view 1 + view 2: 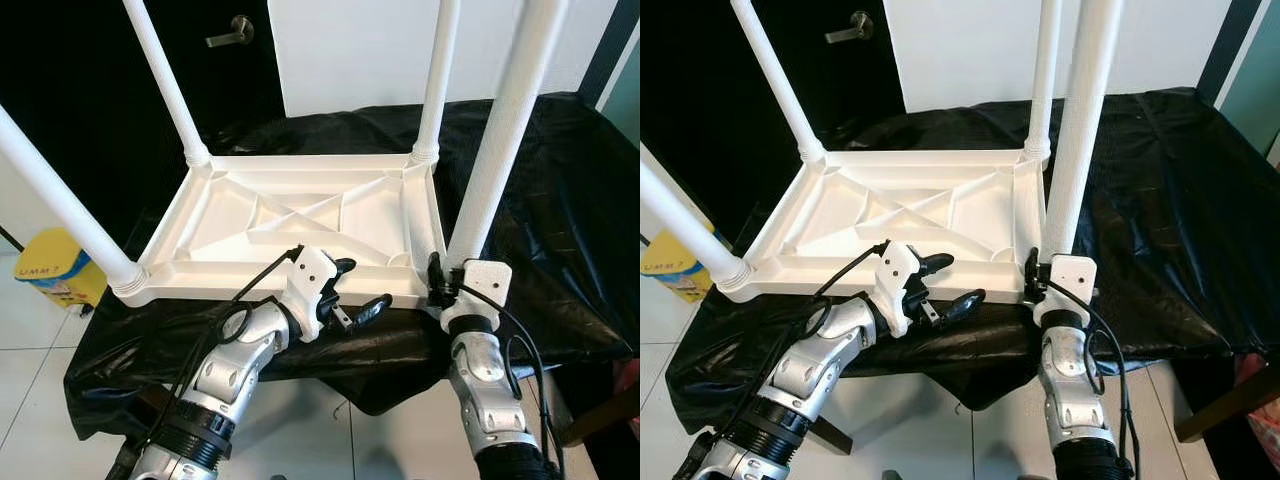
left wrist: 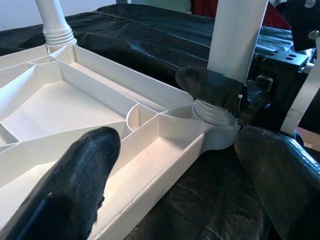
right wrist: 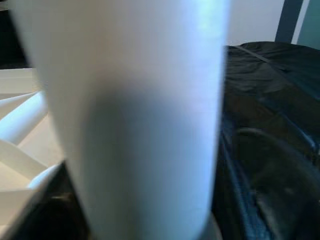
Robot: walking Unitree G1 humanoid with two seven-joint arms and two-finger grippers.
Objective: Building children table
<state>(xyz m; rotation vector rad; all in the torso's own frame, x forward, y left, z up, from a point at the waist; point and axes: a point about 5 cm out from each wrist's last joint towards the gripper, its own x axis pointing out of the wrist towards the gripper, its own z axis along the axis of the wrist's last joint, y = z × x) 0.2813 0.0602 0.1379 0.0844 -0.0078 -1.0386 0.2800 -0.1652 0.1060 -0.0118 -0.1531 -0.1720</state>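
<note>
right pincer (image 1: pixel 437 285): open around upright leg (image 1: pixel 497 150), near-right corner of upturned table (image 1: pixel 300 215) | left pincer (image 1: pixel 362 292): wide, beside

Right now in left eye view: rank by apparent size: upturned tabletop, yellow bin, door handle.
1. upturned tabletop, largest by far.
2. yellow bin, partly cut off by the nearest left leg and the black cover, so its full size is unsure.
3. door handle, smallest; it is also farthest from the camera.
</note>
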